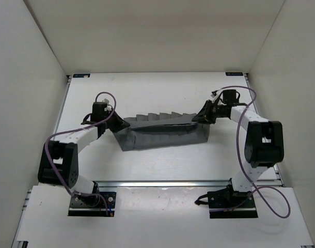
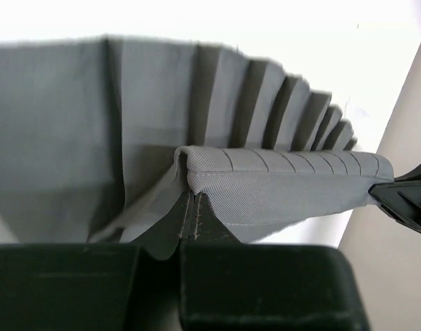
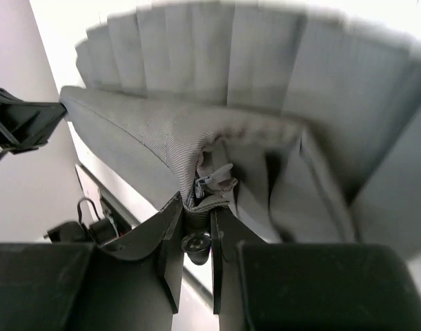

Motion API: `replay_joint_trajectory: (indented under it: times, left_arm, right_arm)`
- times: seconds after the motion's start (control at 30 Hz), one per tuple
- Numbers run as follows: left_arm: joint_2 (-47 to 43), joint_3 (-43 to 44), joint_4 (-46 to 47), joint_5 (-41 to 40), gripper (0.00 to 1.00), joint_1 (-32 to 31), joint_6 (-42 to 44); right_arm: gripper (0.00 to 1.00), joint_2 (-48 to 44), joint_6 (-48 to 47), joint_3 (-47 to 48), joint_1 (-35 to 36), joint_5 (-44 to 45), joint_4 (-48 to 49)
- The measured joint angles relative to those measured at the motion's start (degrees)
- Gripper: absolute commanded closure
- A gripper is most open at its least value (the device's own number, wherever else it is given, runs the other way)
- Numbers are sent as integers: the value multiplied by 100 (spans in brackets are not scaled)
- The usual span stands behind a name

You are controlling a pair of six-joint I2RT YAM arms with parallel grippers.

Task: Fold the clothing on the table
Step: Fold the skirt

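The clothing [image 1: 162,132], a dark grey pleated skirt, is stretched across the middle of the white table [image 1: 147,93] with its waistband lifted between my two grippers. My left gripper [image 1: 116,123] is shut on the left end of the waistband [image 2: 279,179]; its fingertips [image 2: 197,221] pinch the fabric corner. At the right end, my right gripper [image 1: 203,117] is shut on a bunched part of the clothing [image 3: 266,103] with a zip pull and a button between its fingertips [image 3: 170,227]. The pleats hang down and fan out behind the waistband.
White walls [image 1: 33,77] enclose the table on three sides. A metal rail [image 1: 173,183] runs along the near edge, with both arm bases [image 1: 93,202] bolted on its near side. The right gripper shows at the far right of the left wrist view [image 2: 407,200].
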Motion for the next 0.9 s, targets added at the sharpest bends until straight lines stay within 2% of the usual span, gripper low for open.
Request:
replay_joint_trajectory:
  times: [0.03, 0.07, 0.1, 0.13, 0.17, 0.23, 0.37, 0.43, 0.5, 0.57, 0.73, 0.9]
  left_arm:
    - [175, 98, 79, -2, 89, 17, 2]
    - [341, 195, 160, 7, 69, 42, 11]
    - [474, 273, 247, 15, 54, 61, 39]
    - [579, 339, 328, 0, 51, 83, 20]
    - [645, 367, 413, -2, 47, 127, 2]
    - [734, 411, 597, 17, 44, 251, -72]
    - [743, 590, 658, 37, 43, 470, -74]
    - [697, 737, 577, 31, 42, 535, 20]
    - [562, 791, 470, 9, 41, 535, 162]
    - [315, 719, 341, 0, 40, 463, 282]
    - [-514, -203, 251, -61, 40, 111, 413]
    - [-898, -1182, 87, -282, 40, -133, 448]
  right_arm:
    - [99, 216, 15, 188, 7, -4, 57]
    - [96, 420, 35, 369, 7, -28, 114]
    - [84, 619, 76, 560, 7, -68, 197]
    - [68, 758, 114, 693, 4, -74, 280]
    - [67, 868, 170, 787, -4, -76, 365]
    - [59, 977, 214, 863, -24, -48, 579]
    - [53, 826, 219, 839, -39, 254, 645]
    - [49, 518, 155, 717, -44, 527, 588]
    - [40, 68, 98, 507, -44, 859, 498]
    - [39, -479, 35, 219, -50, 1224, 396]
    - [35, -1451, 22, -841, -249, 1637, 328]
    - [33, -1408, 109, -1644, -260, 2157, 219]
